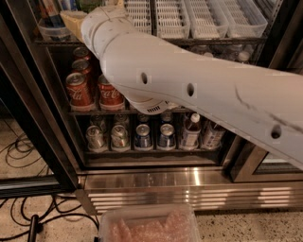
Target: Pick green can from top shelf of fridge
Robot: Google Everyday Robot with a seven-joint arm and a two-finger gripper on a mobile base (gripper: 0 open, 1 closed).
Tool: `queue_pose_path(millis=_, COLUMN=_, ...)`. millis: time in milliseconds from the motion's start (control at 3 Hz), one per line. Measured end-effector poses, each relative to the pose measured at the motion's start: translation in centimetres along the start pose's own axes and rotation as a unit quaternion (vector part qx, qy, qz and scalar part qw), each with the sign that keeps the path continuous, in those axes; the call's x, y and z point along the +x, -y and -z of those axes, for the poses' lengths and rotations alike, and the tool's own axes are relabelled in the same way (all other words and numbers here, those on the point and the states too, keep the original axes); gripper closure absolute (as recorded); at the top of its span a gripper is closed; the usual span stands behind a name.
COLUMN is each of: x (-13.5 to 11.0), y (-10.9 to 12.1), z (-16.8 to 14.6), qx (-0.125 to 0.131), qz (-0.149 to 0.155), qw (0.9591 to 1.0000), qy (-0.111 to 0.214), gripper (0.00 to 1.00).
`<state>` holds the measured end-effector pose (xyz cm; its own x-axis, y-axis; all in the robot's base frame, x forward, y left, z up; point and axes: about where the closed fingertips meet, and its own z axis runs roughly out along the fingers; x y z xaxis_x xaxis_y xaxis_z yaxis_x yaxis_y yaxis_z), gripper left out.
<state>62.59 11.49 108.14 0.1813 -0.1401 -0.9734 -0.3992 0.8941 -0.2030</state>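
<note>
The fridge stands open before me with dark wire racks. The top shelf carries long white slotted trays. Only a green sliver of the green can shows at the top edge, above my wrist; the rest is cut off. My white arm reaches from the lower right up to the shelf's left end. My gripper shows only as a tan tip past the wrist, just below the green can.
Short red cola cans stand on the middle rack's left, water bottles at its right. Silver and blue cans and, towards the right, a bottle fill the bottom rack. A clear tub sits top left. A steel slatted base, plastic container and floor cables lie below.
</note>
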Motion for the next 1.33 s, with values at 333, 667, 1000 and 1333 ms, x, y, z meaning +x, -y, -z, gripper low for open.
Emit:
queue_pose_path(millis=333, x=0.2, y=0.5, z=-0.1, qx=0.006, qz=-0.001, qw=1.0000, qy=-0.001, gripper=0.38)
queue_pose_path(millis=667, x=0.5, y=0.7, z=-0.4, qx=0.009, qz=0.000, qw=1.0000, qy=-0.004, gripper=0.41)
queue_pose_path(millis=1000, x=0.9, y=0.8, z=-0.9, qx=0.009, qz=-0.001, qw=0.9999, qy=-0.009, gripper=0.42)
queue_pose_path(millis=1333, x=1.2, y=0.8, z=-2.4, qx=0.002, qz=-0.001, qw=0.9999, qy=-0.017, gripper=0.41)
